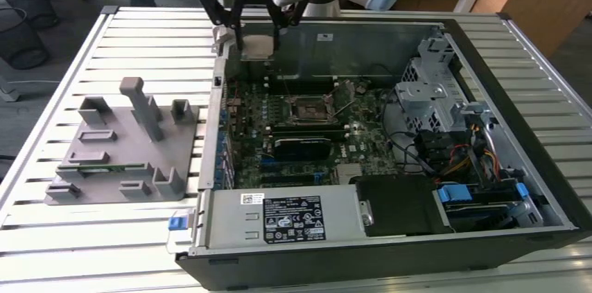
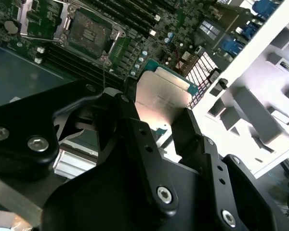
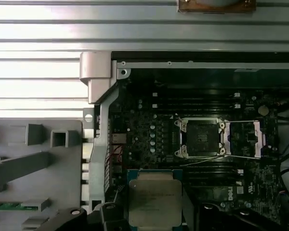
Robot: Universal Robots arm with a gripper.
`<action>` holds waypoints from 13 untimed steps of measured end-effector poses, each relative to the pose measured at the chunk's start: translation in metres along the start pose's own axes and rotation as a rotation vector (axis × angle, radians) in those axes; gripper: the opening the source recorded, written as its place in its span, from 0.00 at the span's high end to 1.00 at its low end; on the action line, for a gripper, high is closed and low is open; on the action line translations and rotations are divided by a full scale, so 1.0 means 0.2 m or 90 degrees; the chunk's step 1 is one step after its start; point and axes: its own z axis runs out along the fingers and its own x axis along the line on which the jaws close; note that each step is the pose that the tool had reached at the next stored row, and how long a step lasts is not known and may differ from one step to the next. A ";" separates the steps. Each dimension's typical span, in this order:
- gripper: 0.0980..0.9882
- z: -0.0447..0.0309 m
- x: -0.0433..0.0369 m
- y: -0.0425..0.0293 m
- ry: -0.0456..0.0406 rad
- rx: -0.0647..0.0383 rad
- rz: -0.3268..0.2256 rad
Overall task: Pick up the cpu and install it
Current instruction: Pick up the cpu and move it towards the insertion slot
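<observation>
The black gripper (image 1: 254,38) is clamped on two opposite edges of the cpu (image 1: 256,47), holding it in the air above the far rim of the open computer case (image 1: 545,189). In the exterior view, the open socket (image 1: 310,107) lies at about five o'clock from the chip, well apart. A black printed label (image 1: 294,220) is on the power supply (image 1: 231,220). A grey parts holder (image 1: 120,161) rests on the slatted table (image 1: 148,37) at nine o'clock.

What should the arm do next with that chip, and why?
Probably carry the cpu sideways until it hangs over the socket. The gripper is shut on it in the air, and the open, empty socket lies off to one side, not beneath it.
</observation>
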 end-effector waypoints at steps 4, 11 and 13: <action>0.51 0.003 -0.068 0.003 0.0001 -0.002 0.000; 0.51 0.009 -0.157 0.009 0.0001 -0.003 0.000; 0.51 0.011 -0.178 0.019 0.0001 -0.003 -0.001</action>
